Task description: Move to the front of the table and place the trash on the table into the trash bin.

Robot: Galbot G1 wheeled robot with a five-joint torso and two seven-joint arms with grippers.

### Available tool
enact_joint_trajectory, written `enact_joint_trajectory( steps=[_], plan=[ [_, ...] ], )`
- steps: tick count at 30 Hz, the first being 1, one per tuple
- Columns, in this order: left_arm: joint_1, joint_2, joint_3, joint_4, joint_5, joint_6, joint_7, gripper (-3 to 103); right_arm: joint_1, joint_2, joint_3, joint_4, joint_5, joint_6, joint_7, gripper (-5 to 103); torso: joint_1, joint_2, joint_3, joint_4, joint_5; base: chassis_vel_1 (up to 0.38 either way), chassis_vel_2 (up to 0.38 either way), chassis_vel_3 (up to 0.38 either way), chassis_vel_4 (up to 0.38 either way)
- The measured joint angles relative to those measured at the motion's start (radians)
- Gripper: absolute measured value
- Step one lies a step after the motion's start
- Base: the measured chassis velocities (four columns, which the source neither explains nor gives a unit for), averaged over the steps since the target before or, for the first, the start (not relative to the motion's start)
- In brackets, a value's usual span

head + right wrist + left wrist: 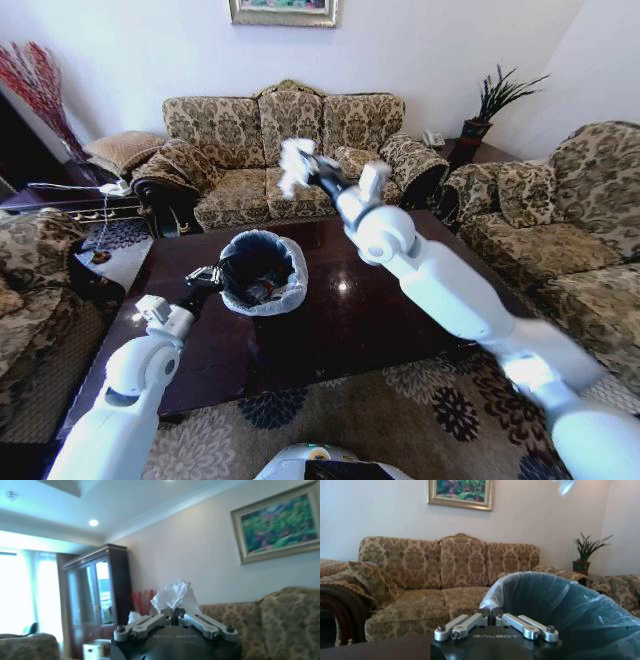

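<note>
The table (380, 320) has a glossy dark top. On its left part stands the trash bin (262, 270), black with a whitish bag over its rim, and some scraps lie inside it. My left gripper (207, 277) is shut on the near-left rim of the bin. In the left wrist view the left gripper (491, 612) pinches the bag edge of the trash bin (560, 603). My right gripper (308, 170) is raised high over the far side of the table, above and beyond the bin, shut on a piece of trash, a crumpled white tissue (295, 165). The right wrist view shows that tissue (172, 594) sticking up from the shut right gripper (173, 612).
A patterned sofa (285, 150) stands behind the table, another (570, 230) at the right, and an armchair (30, 270) at the left. A potted plant (490, 105) sits in the back right corner. A floral rug (400, 410) lies in front of the table.
</note>
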Motion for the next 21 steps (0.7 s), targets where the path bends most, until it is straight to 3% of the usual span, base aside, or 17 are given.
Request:
enact_joint_trajectory(
  steps=[4,7,15,17,18,20,21],
  plan=[
    [0.006,0.013,-0.02,0.006,-0.001,0.008,-0.011,2,-0.011,0.008,-0.055,0.049,0.028,-0.011,-0.011,0,0.0,0.0,0.0,-0.0001,0.0004,0.0,0.0,0.0,0.0],
    [0.006,0.023,-0.029,-0.003,-0.001,0.023,-0.025,2,-0.047,0.011,-0.133,0.065,0.006,-0.016,-0.024,0,0.0,0.0,0.0,0.0001,0.0005,0.0,0.0,0.0,0.0],
    [-0.008,0.031,-0.011,-0.01,-0.003,0.039,-0.03,2,-0.124,-0.024,-0.18,0.082,-0.08,-0.06,-0.033,0,0.0,0.0,0.0,-0.0003,0.0006,0.0,0.0,0.0,0.0],
    [-0.008,0.034,-0.014,-0.01,-0.004,0.039,-0.03,2,-0.134,-0.03,-0.189,0.087,-0.092,-0.069,-0.025,5,0.0,0.0,0.0,-0.0003,0.0005,0.0,0.0,0.0,0.0],
    [-0.007,0.038,-0.02,-0.01,-0.007,0.038,-0.03,2,-0.139,-0.03,-0.2,0.088,-0.097,-0.071,-0.012,16,0.0,0.0,0.0,-0.0003,0.0005,0.0,0.0,0.0,0.0],
    [-0.007,0.04,-0.023,-0.01,-0.008,0.037,-0.03,2,-0.14,-0.028,-0.205,0.088,-0.098,-0.071,-0.006,16,0.0,0.0,0.0,-0.0002,0.0006,0.0,0.0,0.0,0.0],
    [-0.007,0.04,-0.024,-0.01,-0.009,0.037,-0.03,2,-0.14,-0.027,-0.207,0.088,-0.099,-0.072,-0.004,21,0.0,0.0,0.0,-0.0001,0.0005,0.0,0.0,0.0,0.0]
  ],
)
